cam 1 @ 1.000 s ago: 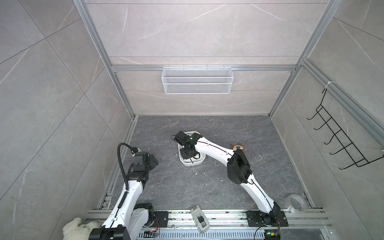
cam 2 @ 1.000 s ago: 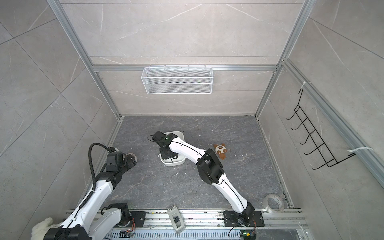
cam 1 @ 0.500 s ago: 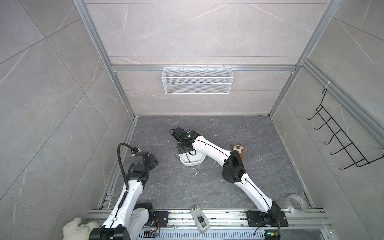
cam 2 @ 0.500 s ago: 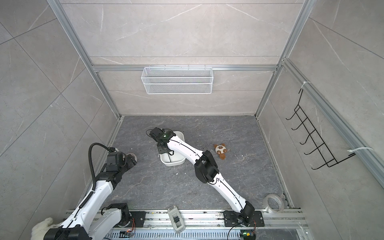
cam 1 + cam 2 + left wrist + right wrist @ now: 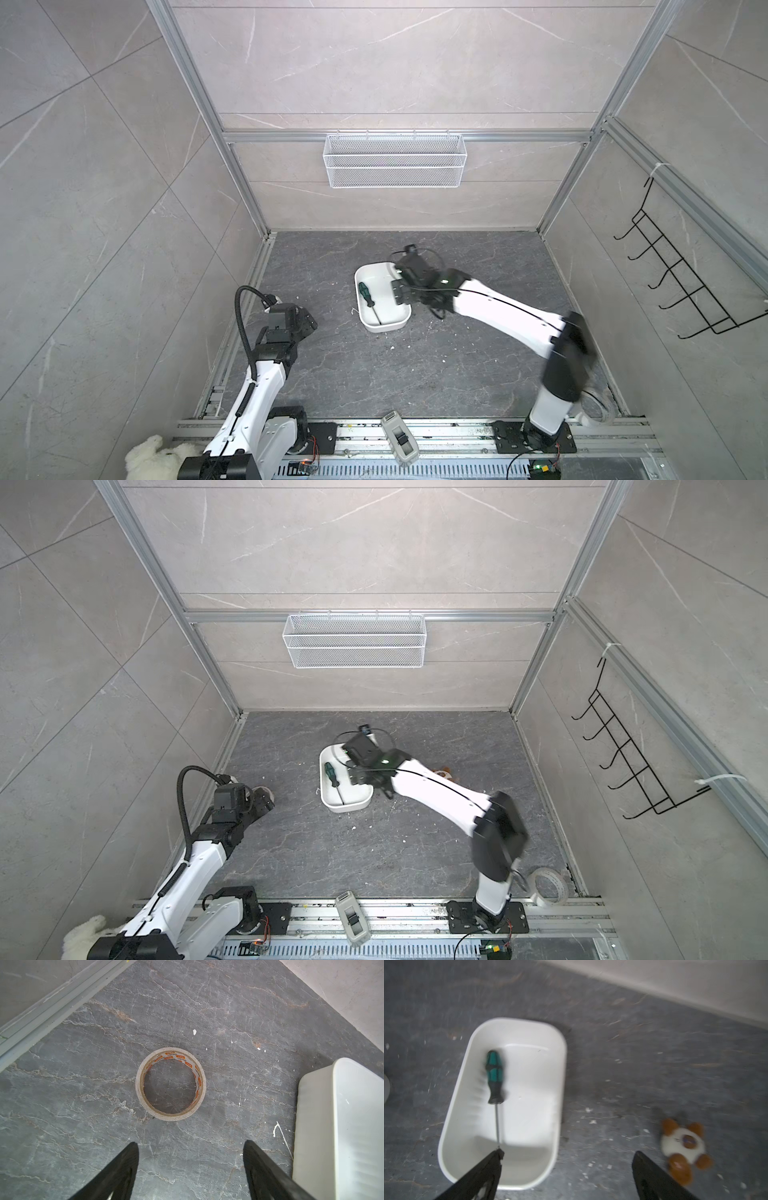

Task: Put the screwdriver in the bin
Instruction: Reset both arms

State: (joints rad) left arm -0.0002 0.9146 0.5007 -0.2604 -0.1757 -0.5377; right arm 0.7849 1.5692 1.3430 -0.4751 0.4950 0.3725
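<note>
Screwdriver [image 5: 366, 293], one, inside one bin [image 5: 384, 329]; two tape rolls [image 5: 138, 1086] [image 5: 561, 889] outside.

floor [image 5: 374, 374]: dark grey stone | lying on it: bin [image 5: 384, 331], tape roll [image 5: 139, 1084], plush toy [image 5: 683, 1144]

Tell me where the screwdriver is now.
In both top views the screwdriver lies inside the bin, along its left side, beside the open right pincer.

Tape roll [image 5: 138, 1084], plush toy [image 5: 683, 1142], mesh basket [image 5: 394, 170], hook rack [image 5: 683, 261]
</note>
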